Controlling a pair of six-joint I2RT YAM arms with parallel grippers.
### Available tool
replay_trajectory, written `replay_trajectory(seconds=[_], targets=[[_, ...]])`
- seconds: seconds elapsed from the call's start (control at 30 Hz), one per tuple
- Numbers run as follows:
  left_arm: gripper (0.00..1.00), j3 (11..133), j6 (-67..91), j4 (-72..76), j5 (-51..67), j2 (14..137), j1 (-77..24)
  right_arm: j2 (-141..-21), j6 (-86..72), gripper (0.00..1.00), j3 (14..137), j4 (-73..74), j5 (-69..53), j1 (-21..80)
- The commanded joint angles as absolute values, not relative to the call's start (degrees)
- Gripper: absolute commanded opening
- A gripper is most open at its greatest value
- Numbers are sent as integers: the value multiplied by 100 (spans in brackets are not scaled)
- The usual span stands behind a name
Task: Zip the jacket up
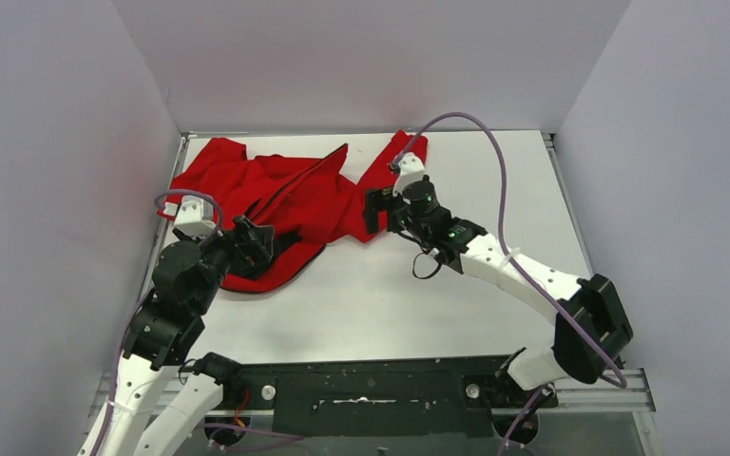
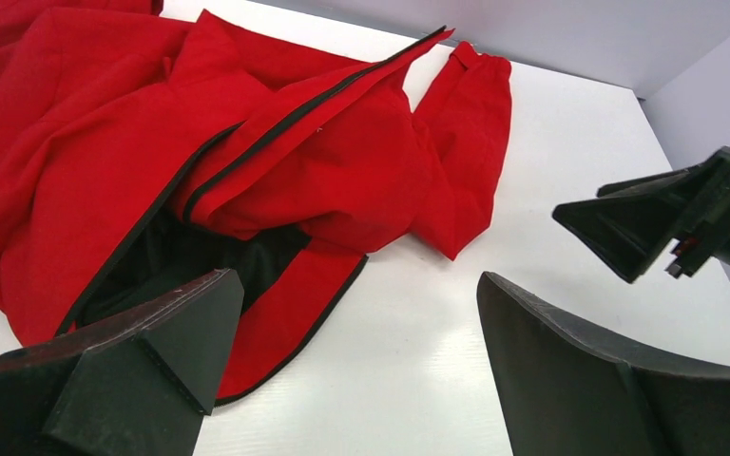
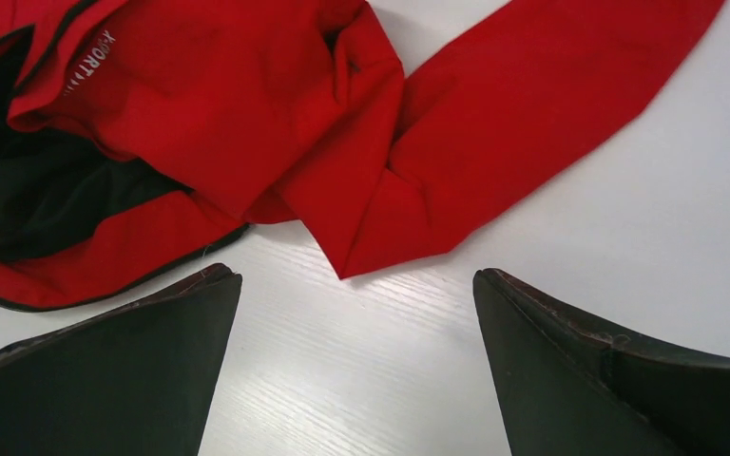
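The red jacket (image 1: 285, 195) lies crumpled at the back left of the table, unzipped, with its dark lining showing (image 2: 200, 261). Its dark zipper edge (image 2: 295, 119) runs diagonally across the folds. One sleeve (image 3: 532, 114) stretches to the back right. My left gripper (image 1: 255, 245) is open and empty at the jacket's near hem; in the left wrist view (image 2: 357, 275) its fingers straddle the hem and bare table beside it. My right gripper (image 1: 373, 211) is open and empty just in front of a folded corner of the jacket (image 3: 356, 273).
White walls enclose the table on the left, back and right. A purple cable (image 1: 494, 152) arcs over the right arm. The right gripper also shows in the left wrist view (image 2: 627, 228). White tabletop (image 1: 418, 304) lies between the jacket and the arm bases.
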State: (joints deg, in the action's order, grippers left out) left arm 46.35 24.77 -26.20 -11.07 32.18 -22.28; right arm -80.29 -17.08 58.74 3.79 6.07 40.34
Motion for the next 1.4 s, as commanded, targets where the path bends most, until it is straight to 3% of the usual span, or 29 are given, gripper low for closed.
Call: replay_trajectory(seconds=[0.0,0.57,1.0,1.1,1.33,1.37], targets=[[97,4685,2503,-2224,-1022,3186,-2130,-8577,-2079,100,6383,-607,88,4132],[97,4658,2500,-2192,-911,3195,-1960,-10873,-4183,100,7196,-1824,-161,4415],[97,4649,2496,-2177,-828,3173,-1908,-11991,-4442,98,8266,-2203,-225,4474],[97,4641,2491,-2178,-835,3178,-1907,-12119,-4529,84,8439,-2218,-176,4455],[97,4641,2505,-2196,-883,3173,-1898,-12001,-4529,2,8574,-2249,-172,4355],[97,4644,2503,-2202,-892,3173,-1904,-11919,-4501,0,8526,-2248,-149,4325]])
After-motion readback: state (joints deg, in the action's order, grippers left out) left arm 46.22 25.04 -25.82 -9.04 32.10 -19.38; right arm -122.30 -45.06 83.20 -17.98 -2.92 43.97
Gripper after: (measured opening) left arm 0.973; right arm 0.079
